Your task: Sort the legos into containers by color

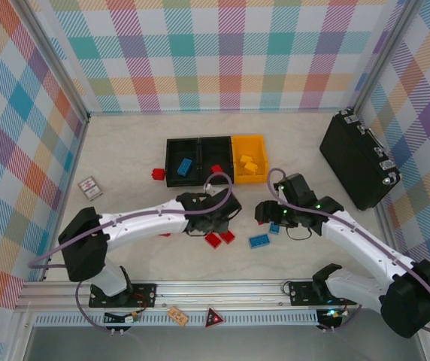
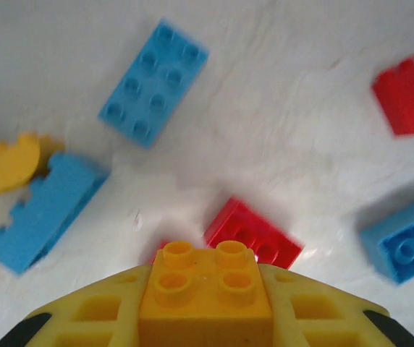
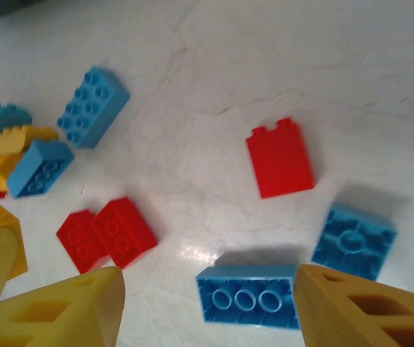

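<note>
**Near the tabletop's [image 1: 125,150] middle: one brick gripped, many loose**

Close to the centre, the left claw [image 2: 205,322] pinches a small yellow-orange studded plastic brick [image 2: 205,278] amid scattered red and blue legos [image 2: 254,231]. The right claw [image 3: 210,318] stands spread over a blue brick with its hollow underside showing. Toward the far edge sits the yellow-orange open plastic bin [image 1: 249,137], joined to two black bins [image 1: 200,139]. Likely risks: a shallow fingertip hold lets the brick slip, or the close-set arms collide.

In the left wrist view the clamped yellow-orange brick [image 2: 205,289] is cut off by the bottom edge and hides the near part of a red brick [image 2: 261,235]. A blurred red brick [image 2: 408,95] and a blue brick [image 2: 406,238] run off the right edge. In the top view the face of a small card [image 1: 89,186] is too small to make out
</note>
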You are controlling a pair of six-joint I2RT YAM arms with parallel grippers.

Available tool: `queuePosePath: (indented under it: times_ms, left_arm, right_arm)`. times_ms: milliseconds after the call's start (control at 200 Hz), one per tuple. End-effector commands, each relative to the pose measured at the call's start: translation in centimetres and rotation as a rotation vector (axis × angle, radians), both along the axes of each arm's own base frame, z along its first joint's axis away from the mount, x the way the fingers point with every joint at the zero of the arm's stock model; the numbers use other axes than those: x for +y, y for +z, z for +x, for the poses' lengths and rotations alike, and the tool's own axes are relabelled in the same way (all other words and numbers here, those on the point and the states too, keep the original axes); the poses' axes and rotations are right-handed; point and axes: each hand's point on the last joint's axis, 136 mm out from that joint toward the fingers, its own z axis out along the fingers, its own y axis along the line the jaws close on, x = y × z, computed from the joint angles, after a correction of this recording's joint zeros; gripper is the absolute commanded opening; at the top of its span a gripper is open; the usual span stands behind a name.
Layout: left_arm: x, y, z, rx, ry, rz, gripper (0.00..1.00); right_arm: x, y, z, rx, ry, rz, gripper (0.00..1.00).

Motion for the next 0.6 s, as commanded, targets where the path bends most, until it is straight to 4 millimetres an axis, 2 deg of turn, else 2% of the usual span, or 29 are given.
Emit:
queuePosePath:
  times_ms: [0, 240, 595]
  left_arm:
    - [-1.7, 2.1, 3.0, -0.049, -0.041, -0.025, 0.14]
    - [-4.8, 4.5, 9.6, -0.109, -0.024, -0.070, 0.14]
    - [-9.4, 5.2, 18.7, -0.188, -0.013, -0.135, 0.15]
  right_arm:
    - [-0.9, 1.4, 1.7, -0.045, -0.034, -0.008, 0.63]
    - [-1.9, 1.9, 3.9, -0.065, -0.083, 0.014, 0.63]
    - [-2.9, 1.3, 4.8, -0.053, -0.132, 0.039, 0.63]
